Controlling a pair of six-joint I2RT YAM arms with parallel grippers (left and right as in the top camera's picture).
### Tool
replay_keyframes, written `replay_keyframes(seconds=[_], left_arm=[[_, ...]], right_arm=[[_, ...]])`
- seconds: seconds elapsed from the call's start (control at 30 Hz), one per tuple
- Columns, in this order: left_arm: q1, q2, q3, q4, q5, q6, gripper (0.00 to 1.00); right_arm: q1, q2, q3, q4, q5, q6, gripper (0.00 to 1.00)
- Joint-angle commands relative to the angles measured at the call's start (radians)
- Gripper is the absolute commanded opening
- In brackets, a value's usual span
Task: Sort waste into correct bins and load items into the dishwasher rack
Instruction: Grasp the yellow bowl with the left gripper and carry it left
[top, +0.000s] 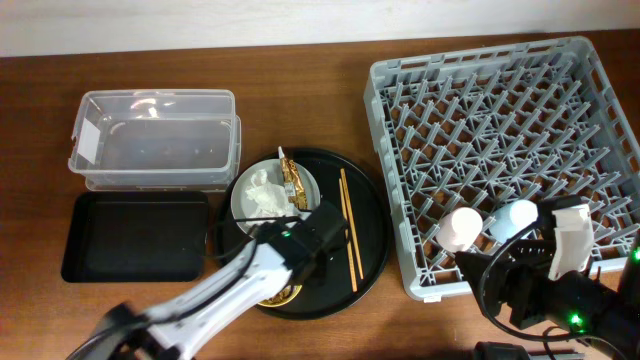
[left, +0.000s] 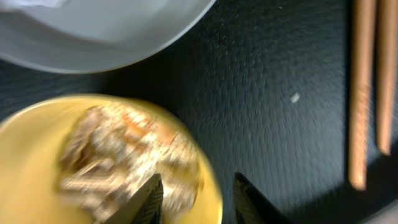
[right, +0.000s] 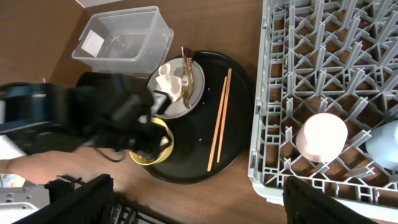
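Observation:
My left gripper (left: 198, 200) is open, with one finger inside and one outside the rim of the small yellow bowl (left: 31, 143), which holds beige food scraps (left: 118, 149). The bowl (top: 278, 293) sits at the front of the round black tray, mostly hidden under my left arm. The grey plate (top: 252, 207) carries white tissue (top: 262, 190) and a brown-gold wrapper (top: 292, 180). The chopsticks (top: 348, 220) lie to its right. The pink cup (top: 462, 228) and the light blue cup (top: 515, 215) stand upside down in the grey rack (top: 500, 120). My right gripper (right: 199, 205) is open and empty.
The clear tub (top: 155, 140) stands at the back left, with the shallow black tray (top: 135, 235) in front of it. The round black tray (top: 370, 250) lies between them and the rack. My right arm hangs over the rack's front right corner.

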Motion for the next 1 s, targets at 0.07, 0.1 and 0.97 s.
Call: replay_keyframes(seconds=[0.07,0.1,0.97], left_arm=[[-0.013,0.115,-0.009,0.057,-0.005,-0.043,0.16],[-0.013,0.116,-0.009,0.057,-0.003,-0.043,0.04],[1.027,-0.138,0.152,-0.180,1.048,0.807,0.00]], right_arm=[[0.007,0.001,-0.033,0.000,-0.013,-0.003,0.87],[0.007,0.001,-0.045,0.001,-0.013,-0.003,0.87],[0.007,0.011,-0.096,0.031,0.014,-0.006,0.87]])
